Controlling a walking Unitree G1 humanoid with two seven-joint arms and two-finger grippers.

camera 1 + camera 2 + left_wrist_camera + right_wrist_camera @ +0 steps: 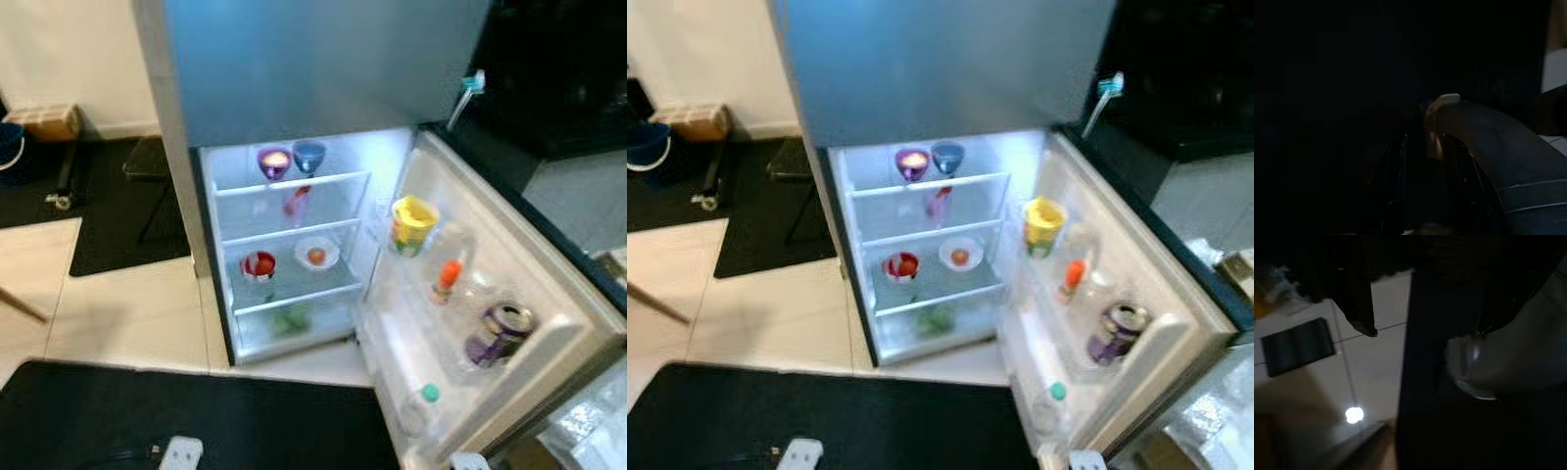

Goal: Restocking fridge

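fridge door [549, 323] swung wide so you can load it | can [498, 333], yellow cup [413, 223] racked in door | both grippers' grip: can't tell

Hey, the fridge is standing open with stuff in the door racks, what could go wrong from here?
The purple can stands upright in the door rack; swinging the door could tip it. The small orange bottle stands among clear bottles and might get knocked when reaching in. The purple bowl and blue bowl sit near the top shelf's front edge, so a nudge could push them off.
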